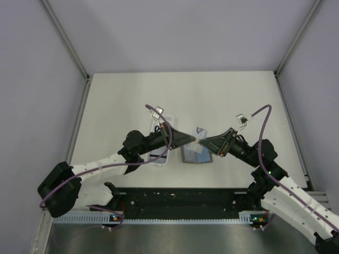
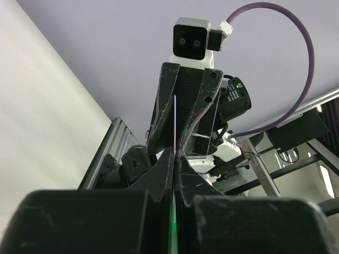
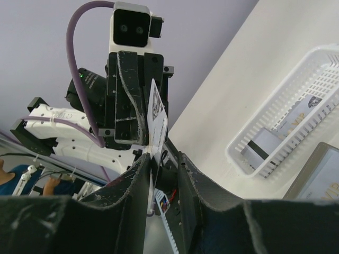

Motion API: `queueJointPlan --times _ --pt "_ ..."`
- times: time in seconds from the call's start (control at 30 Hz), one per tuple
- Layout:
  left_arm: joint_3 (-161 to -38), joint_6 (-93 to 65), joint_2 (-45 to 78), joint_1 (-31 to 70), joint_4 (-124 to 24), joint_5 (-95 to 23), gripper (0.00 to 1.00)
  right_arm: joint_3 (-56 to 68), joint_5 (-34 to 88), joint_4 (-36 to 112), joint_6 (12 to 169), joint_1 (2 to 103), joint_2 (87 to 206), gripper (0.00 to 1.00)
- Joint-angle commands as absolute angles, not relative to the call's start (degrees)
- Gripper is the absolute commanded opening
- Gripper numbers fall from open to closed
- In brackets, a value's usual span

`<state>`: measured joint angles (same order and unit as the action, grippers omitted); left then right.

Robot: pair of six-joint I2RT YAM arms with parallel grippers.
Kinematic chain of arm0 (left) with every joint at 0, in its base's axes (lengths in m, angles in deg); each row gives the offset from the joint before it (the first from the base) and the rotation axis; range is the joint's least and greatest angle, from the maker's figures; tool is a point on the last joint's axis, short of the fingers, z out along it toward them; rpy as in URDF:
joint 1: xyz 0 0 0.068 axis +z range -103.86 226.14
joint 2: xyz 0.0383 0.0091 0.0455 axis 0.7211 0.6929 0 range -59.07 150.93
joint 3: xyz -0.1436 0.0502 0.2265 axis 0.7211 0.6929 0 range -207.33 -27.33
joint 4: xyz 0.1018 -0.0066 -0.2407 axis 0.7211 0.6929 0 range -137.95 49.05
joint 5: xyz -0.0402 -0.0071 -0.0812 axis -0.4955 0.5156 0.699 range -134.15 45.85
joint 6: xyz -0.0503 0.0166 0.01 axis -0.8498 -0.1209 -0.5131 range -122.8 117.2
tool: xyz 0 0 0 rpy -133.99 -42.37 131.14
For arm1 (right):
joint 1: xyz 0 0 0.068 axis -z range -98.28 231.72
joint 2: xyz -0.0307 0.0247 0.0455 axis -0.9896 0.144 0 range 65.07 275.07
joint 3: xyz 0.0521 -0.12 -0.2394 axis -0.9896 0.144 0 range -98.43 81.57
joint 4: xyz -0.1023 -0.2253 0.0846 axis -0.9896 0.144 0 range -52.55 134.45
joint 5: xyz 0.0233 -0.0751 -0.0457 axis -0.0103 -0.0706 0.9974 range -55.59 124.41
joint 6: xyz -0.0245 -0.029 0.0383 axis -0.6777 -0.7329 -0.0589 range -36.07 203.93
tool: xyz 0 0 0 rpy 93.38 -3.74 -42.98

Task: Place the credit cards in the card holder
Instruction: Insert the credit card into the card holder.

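My left gripper [image 1: 192, 139] and right gripper [image 1: 202, 142] meet tip to tip high above the card holder [image 1: 196, 155], a flat dark grey wallet lying open on the table. In the left wrist view my left gripper [image 2: 175, 156] is shut on a credit card [image 2: 175, 121], seen edge-on as a thin pale line reaching between the right gripper's fingers. In the right wrist view the same credit card [image 3: 158, 112] stands upright with printing on its face, beside one finger of my right gripper [image 3: 164, 157], whose jaws stand apart. A corner of the card holder [image 3: 324, 177] shows at lower right.
A long white plastic tray [image 3: 318, 69] holds more credit cards [image 3: 288, 127] and lies beside the wallet; in the top view the tray [image 1: 159, 159] sits mostly under my left arm. Purple cables loop above both wrists. A black rail [image 1: 185, 201] runs along the near edge.
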<state>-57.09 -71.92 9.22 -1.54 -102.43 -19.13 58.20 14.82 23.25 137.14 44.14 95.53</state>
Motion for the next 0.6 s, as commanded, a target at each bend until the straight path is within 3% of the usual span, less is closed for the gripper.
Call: queueJointPlan --times 0.0,0.1,0.23,0.37,0.57 --pt "-56.4 -72.5 8.8 -2.1 -107.4 -17.9 0.00 55.6 15.3 20.7 137.3 44.5 95.9 0.27" --pt "-56.2 -72.5 8.6 -2.1 -107.4 -17.9 0.00 55.6 15.4 20.7 137.3 44.5 95.7 0.26" --pt "-56.1 -72.5 8.7 -2.1 -107.1 -17.9 0.00 55.5 15.3 20.9 137.4 44.5 96.0 0.00" --pt "-56.9 -72.6 8.3 -2.2 -104.6 -18.2 0.00 54.8 16.0 23.1 137.1 44.5 95.9 0.00" --pt "-59.1 -71.8 5.4 -2.2 -93.9 -20.4 0.34 53.3 18.6 27.9 135.2 44.4 94.6 0.00"
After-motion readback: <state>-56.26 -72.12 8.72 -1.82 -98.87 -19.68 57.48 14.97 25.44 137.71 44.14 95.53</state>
